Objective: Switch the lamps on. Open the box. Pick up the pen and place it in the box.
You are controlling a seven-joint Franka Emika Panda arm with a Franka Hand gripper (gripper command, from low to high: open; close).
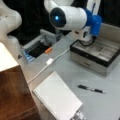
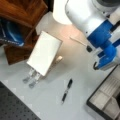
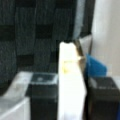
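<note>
A: What lies nearest?
B: In a front view the pen (image 1: 90,89) lies flat on the grey table (image 1: 75,72), near the bottom edge, bare surface all round it. To its left a white notepad (image 1: 57,98) leans up, and a brown wood block (image 1: 15,92) fills the bottom left corner.

A: And the box?
B: Farther back at the right, the box (image 1: 96,58) stands open, grey compartments showing, well apart from the pen. In a front view only its corner (image 2: 106,100) shows, at bottom right.

A: The claw?
B: Over the box's back part, behind the arm (image 1: 75,18); in the wrist view its dark fingers (image 3: 42,97) flank a white upright. Spread or pressed, I cannot tell.

A: The lamp?
B: A pale shade (image 2: 61,11) at a front view's top, a warm glow on the table under it. Dark curtain behind.
</note>
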